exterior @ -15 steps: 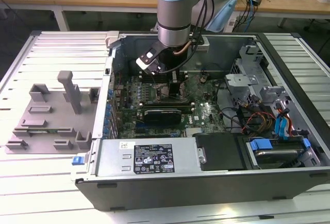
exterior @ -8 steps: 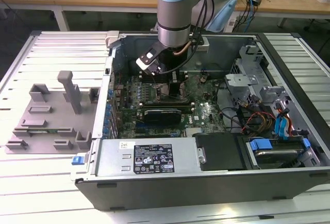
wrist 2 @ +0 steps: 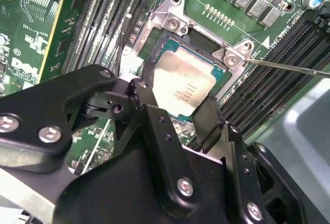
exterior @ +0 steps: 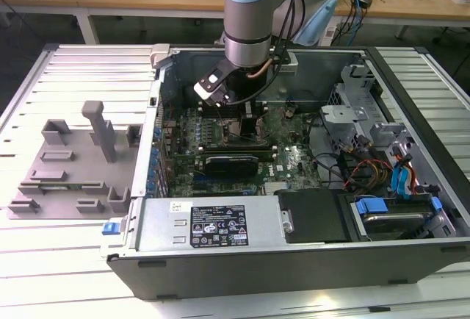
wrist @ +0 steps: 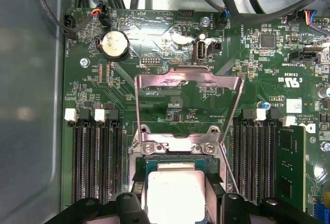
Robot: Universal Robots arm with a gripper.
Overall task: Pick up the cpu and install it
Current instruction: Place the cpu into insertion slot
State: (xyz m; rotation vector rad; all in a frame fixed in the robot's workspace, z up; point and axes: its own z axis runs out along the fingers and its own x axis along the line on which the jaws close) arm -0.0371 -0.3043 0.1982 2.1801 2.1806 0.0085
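The cpu (wrist 2: 186,79), a flat square chip with a silver top, lies in or just above the open motherboard socket (wrist 2: 178,25). My gripper (wrist 2: 175,97) reaches down into the computer case (exterior: 242,53), its two black fingers (wrist 2: 146,91) pressed against opposite edges of the chip. The first wrist view shows the cpu (wrist: 175,201) between the pads of the gripper (wrist: 175,193). The socket's metal load plate (wrist: 188,79) stands flipped open behind it. In the exterior view the gripper (exterior: 246,124) hangs over the middle of the board.
Memory slots (wrist: 95,157) flank the socket on both sides, and a thin metal lever (wrist 2: 289,66) juts out beside it. A black card (exterior: 231,162), cables (exterior: 367,168) and drive bays (exterior: 396,212) crowd the case. A grey fixture (exterior: 73,165) sits at the exterior view's left.
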